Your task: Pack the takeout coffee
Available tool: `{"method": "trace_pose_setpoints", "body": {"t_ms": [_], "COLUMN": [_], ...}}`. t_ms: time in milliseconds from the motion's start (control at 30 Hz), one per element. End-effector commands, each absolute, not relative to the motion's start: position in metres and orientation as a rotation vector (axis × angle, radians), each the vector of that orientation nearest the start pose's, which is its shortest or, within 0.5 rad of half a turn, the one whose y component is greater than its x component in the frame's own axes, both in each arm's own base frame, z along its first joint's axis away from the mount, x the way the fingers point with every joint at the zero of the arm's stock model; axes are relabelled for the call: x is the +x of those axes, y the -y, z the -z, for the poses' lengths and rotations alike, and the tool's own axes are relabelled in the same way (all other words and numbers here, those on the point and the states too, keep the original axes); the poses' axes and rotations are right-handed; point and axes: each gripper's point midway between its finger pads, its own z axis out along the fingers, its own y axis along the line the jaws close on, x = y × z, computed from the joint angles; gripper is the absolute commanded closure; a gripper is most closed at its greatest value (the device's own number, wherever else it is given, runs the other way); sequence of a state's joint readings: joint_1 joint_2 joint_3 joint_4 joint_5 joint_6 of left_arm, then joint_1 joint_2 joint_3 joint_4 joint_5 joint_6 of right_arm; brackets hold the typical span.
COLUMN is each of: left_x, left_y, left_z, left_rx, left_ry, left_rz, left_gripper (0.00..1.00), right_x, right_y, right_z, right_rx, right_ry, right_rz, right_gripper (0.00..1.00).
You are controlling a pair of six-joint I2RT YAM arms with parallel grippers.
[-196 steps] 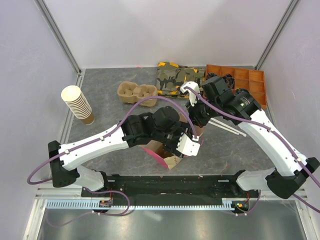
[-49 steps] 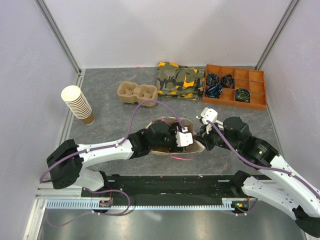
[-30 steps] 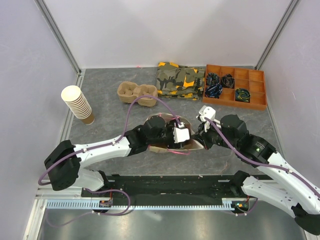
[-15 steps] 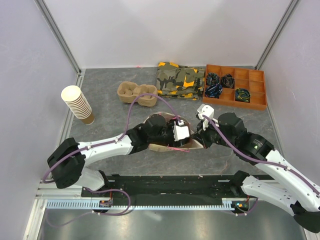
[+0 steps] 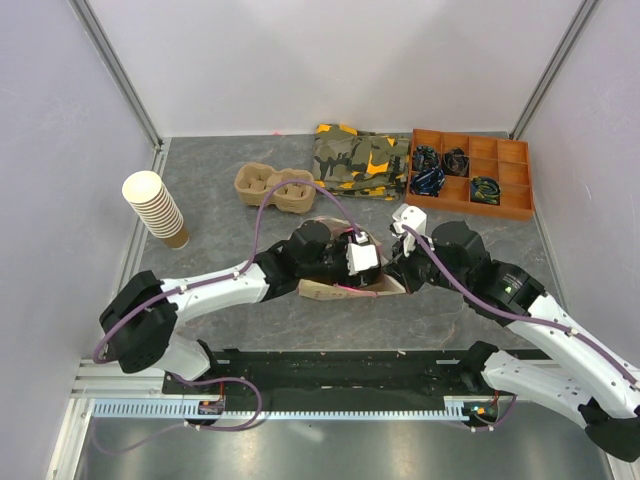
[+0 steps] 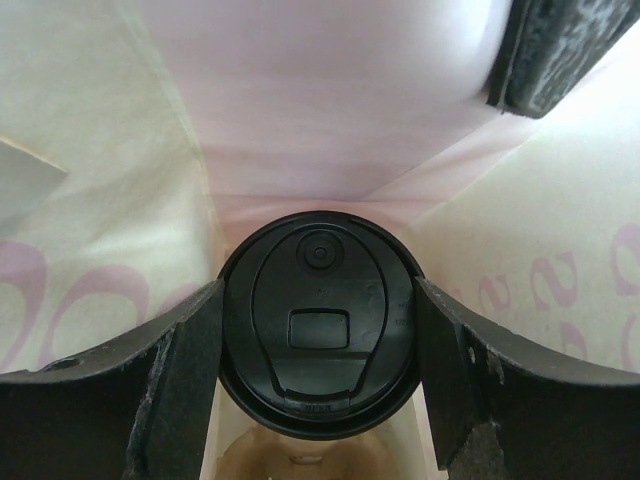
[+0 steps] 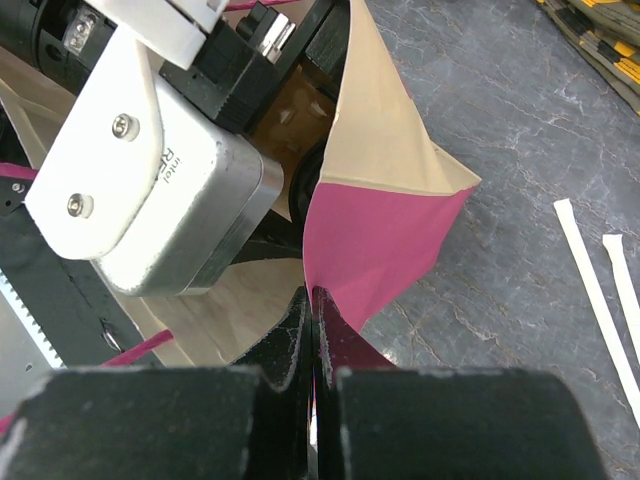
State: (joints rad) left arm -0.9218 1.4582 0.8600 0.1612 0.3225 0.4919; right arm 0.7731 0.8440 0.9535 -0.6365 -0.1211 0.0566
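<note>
Grey stone-look tabletop (image 5: 200, 240) within pale walls (image 5: 300, 60) bears one paper bag (image 7: 390, 215) mid-frame, its edge pinched by the right gripper (image 7: 313, 300), one takeout coffee (image 6: 320, 330) inside it clamped in the left gripper (image 6: 318, 290).

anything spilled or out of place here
No spill visible. The takeout coffee is lidded inside the paper bag. Two straws lie loose on the table beside the bag.
</note>
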Motion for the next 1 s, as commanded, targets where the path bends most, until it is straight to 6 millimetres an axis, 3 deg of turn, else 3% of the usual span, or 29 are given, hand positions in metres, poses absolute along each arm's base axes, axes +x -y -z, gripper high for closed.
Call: {"method": "trace_pose_setpoints", "body": {"t_ms": [0,233,500,733,967], "left_x": [0.231,0.219,0.21,0.199,0.198], "left_y": [0.332,0.329,0.325,0.332,0.334], "left_z": [-0.082,-0.091,-0.095,-0.101,-0.097], "left_rx": [1.583,1.595,1.604,1.612,1.629], "left_ry": [-1.632,-1.531,-1.362,-1.25,-1.252], "left_rz": [0.516,0.547,0.538,0.543,0.54], "left_gripper": [0.73,0.77,0.78,0.78,0.77], "right_x": [0.178,0.174,0.169,0.168,0.162], "right_y": [-0.209,-0.203,-0.206,-0.202,-0.204], "right_z": [-0.248,-0.234,-0.239,-0.225,-0.229], "right_rx": [-0.809,-0.842,-1.02,-1.152,-1.163], "right_ry": [-1.992,-1.999,-1.816,-1.733,-1.744], "right_rz": [-0.632,-0.607,-0.596,-0.534,-0.568], "right_gripper": [1.0,1.0,1.0,1.0,1.0]}}
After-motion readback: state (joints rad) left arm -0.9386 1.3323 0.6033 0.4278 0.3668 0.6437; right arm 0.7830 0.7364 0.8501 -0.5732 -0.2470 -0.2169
